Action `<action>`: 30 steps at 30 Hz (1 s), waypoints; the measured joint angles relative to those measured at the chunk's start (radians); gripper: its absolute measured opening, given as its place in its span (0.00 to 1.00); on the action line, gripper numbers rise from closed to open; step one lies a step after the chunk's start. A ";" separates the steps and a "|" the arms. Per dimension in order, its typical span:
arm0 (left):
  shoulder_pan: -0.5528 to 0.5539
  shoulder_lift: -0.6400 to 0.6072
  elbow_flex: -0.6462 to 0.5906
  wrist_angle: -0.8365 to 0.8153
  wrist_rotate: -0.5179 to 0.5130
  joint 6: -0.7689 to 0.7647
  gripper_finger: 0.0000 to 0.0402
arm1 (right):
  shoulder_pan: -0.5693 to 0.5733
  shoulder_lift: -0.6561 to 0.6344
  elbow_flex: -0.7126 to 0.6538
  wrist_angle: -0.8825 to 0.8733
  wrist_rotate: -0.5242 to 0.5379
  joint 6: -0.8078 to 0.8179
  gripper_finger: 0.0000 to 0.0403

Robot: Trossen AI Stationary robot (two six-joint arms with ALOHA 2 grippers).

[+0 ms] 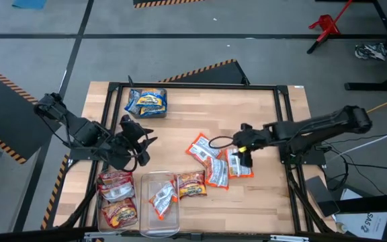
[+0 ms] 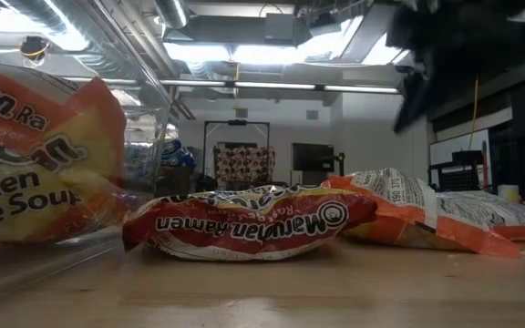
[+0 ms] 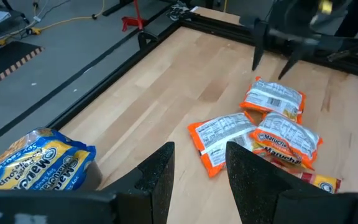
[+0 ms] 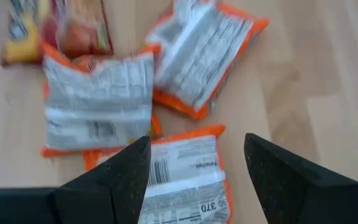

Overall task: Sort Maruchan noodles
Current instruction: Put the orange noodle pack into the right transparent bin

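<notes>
In the low view, the packet in the bin (image 2: pixel 44 164) is cut off at the left edge; the right gripper (image 2: pixel 427 82) appears, perhaps, as a dark blur.

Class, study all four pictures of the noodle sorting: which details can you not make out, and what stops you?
- Low view: the left packet is cut off by the picture's edge.
- Low view: the arm is a blurred dark shape.
- High view: packet flavours too small to read.
- Right wrist view: the right tool covers part of the nearest packet.

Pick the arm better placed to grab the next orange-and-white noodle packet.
Right. The right gripper hangs open directly over the orange-and-white packets, one framed between its fingers in the right wrist view. The left gripper is empty, off toward the clear bin.
</notes>
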 joint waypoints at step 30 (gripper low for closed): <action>-0.007 0.000 0.000 0.026 0.011 0.000 0.34 | 0.024 0.071 -0.095 -0.108 0.146 0.067 0.82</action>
